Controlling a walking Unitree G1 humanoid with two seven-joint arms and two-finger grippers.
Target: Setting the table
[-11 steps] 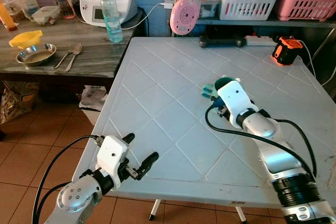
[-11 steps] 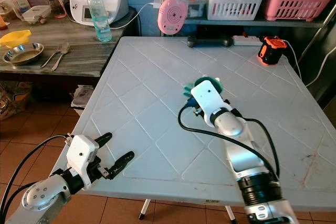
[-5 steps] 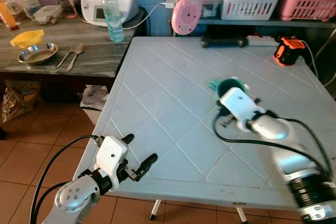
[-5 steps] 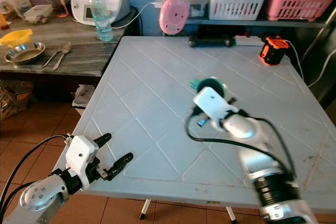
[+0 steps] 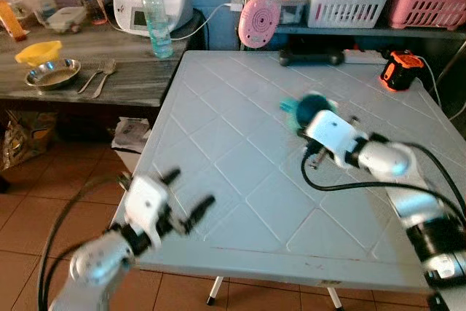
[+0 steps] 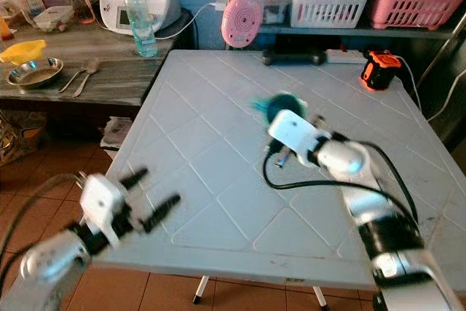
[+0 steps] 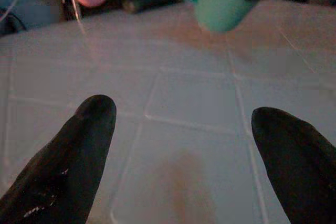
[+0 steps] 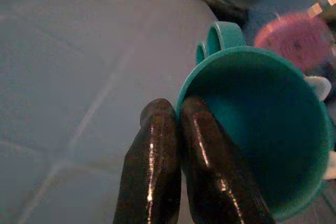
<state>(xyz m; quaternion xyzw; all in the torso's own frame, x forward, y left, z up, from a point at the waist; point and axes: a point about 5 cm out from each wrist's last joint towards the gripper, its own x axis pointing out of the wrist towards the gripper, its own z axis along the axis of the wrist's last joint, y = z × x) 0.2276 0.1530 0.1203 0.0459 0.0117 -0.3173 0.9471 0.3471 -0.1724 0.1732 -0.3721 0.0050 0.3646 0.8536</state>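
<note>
Fingers of the right gripper (image 8: 178, 129) pinch the rim of a teal cup (image 8: 262, 129), one inside and one outside, and the cup (image 5: 306, 107) sits blurred in mid-table above the white table (image 5: 233, 172), its handle toward the pink round gadget (image 5: 256, 22). Near the front edge the left gripper (image 5: 186, 198) hovers with its two fingers (image 7: 79, 150) spread wide and nothing between them. On the wooden counter (image 5: 138, 81) lie a metal bowl (image 5: 49, 74) and a fork (image 5: 92, 76).
</note>
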